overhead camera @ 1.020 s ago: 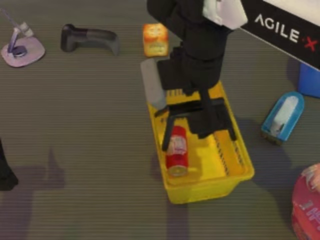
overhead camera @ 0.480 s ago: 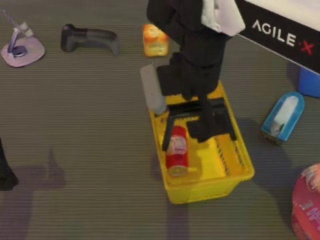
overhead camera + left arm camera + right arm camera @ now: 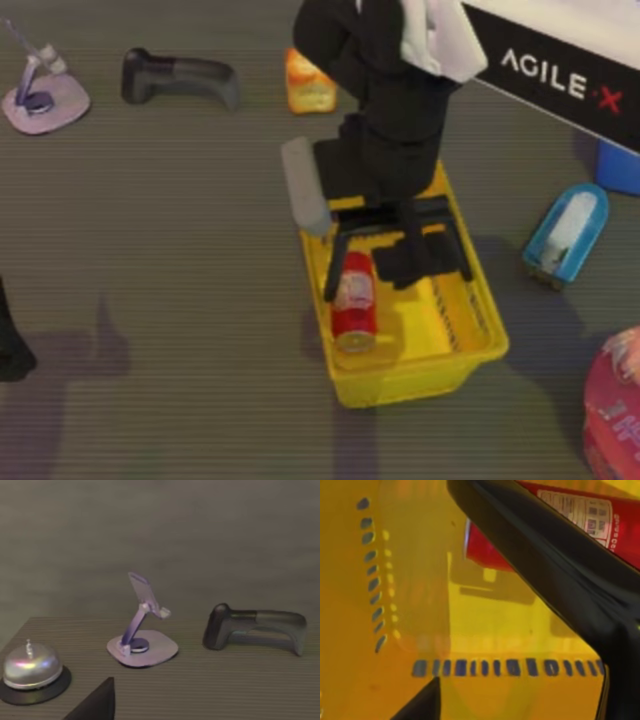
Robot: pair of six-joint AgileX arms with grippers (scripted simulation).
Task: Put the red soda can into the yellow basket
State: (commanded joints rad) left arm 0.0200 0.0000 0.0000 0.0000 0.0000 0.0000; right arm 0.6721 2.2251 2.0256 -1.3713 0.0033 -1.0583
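From above, the red soda can (image 3: 353, 301) lies on its side inside the yellow basket (image 3: 485, 345), against the basket's left wall, its silver end toward the near rim. The right gripper (image 3: 400, 255) hangs over the basket's middle, just beside the can; its fingers stand spread apart and hold nothing, a basket handle reaching down beside the can's upper end, apart from it as far as this view shows. The basket's black handles are mostly hidden under the arm.

The right wrist view shows what the top view cannot: the basket's yellow floor and slotted wall (image 3: 485, 667) up close, with the can (image 3: 580, 515) lying beyond a dark basket handle that crosses in front of it.

The left arm is parked at the left edge of the tabletop (image 3: 150, 300), only a dark sliver (image 3: 10, 345) showing from above; I cannot tell how its fingers stand. Its wrist view alone shows a silver call bell (image 3: 31, 667), and, side on, a purple phone stand (image 3: 142, 630) and a dark barcode scanner (image 3: 255, 630), both also seen from above at the far left. The top view adds an orange box (image 3: 308, 82), a blue-and-white object (image 3: 566, 232) right of the basket, and a big red container (image 3: 612, 410) at the right edge.
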